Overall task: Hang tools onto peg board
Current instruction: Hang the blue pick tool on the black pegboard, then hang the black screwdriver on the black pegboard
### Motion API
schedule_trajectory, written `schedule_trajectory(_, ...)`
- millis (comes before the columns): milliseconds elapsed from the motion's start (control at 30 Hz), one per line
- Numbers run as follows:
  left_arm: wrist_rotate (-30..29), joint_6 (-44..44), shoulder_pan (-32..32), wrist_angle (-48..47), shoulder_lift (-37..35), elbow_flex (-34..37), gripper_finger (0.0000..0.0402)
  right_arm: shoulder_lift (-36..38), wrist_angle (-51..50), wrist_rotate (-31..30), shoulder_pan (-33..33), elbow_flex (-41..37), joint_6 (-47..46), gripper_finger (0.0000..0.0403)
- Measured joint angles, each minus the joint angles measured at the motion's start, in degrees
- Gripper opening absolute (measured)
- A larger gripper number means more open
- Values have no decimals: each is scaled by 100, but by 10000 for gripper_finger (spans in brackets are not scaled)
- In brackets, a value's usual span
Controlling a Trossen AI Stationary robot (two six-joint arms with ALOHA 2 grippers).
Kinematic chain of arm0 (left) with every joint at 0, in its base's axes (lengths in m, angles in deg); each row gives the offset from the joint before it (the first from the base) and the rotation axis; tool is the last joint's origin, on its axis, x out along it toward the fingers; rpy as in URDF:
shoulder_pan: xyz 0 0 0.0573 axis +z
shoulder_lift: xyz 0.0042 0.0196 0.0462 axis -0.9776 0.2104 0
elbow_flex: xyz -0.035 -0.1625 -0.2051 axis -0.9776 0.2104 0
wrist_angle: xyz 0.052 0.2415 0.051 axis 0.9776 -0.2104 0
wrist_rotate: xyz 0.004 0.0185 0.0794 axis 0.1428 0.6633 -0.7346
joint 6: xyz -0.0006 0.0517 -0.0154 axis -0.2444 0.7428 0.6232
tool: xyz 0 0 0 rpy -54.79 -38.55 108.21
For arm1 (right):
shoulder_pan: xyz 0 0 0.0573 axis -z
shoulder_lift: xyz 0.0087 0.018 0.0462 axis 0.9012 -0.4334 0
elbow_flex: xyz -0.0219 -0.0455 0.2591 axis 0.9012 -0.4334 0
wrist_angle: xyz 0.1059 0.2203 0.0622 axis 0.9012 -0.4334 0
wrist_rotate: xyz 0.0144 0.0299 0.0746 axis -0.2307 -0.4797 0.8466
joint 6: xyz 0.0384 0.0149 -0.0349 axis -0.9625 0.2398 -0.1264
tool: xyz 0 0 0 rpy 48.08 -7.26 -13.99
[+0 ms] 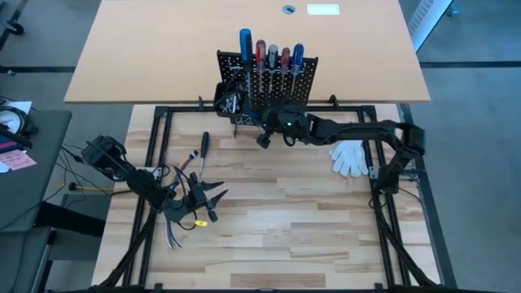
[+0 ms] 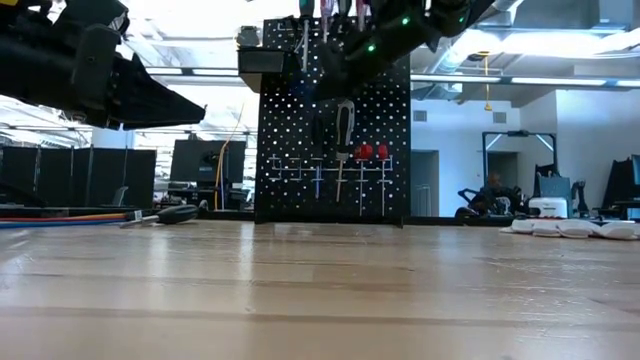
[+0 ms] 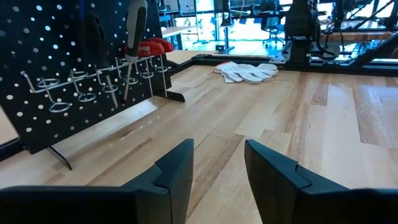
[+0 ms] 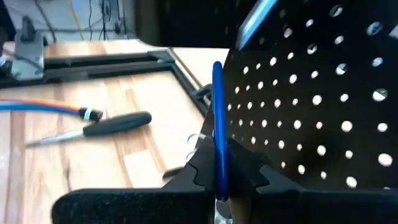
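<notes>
At the table's far edge the peg board (image 1: 273, 85) is standing upright, screwdrivers (image 1: 271, 55) sitting in its top rail | right gripper (image 1: 264, 140) is hovering before the board, pinching a blue tool (image 4: 218, 127) | left gripper (image 1: 199, 195) is waiting near the left edge, fingers (image 3: 176, 174) spread, holding nothing | black-handled screwdriver (image 1: 204, 147) is lying nearby.

Two dark jointed arms, matte black fingers (image 3: 177, 171)

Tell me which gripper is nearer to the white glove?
The right gripper, at the peg board, is nearer to the white glove. The left gripper is farther, across the table.
</notes>
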Motion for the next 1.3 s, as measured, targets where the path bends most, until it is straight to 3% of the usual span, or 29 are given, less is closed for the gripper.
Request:
schedule_trajectory(400,59,-10,0,-1,0,-1,139,-177,64,0,73,28,119,46)
schedule_trajectory(733,96,-30,0,0,-2,0,139,252,-119,-7,-41,11,296,173)
schedule_trajectory(900,90,52,-48,-4,-14,0,139,645,-576,-31,-198,10,438,205)
schedule_trajectory(1067,-706,-76,-293,-75,-355,0,139,1065,-964,-42,-733,-300,691,205)
schedule_trajectory(1200,-834,-591,-131,-954,-907,0,139,1236,-1014,-44,-1308,-873,702,194)
schedule_trajectory(1300,-87,-1659,462,-2497,-1495,0,139,1341,-1005,-48,-1725,-1272,380,185)
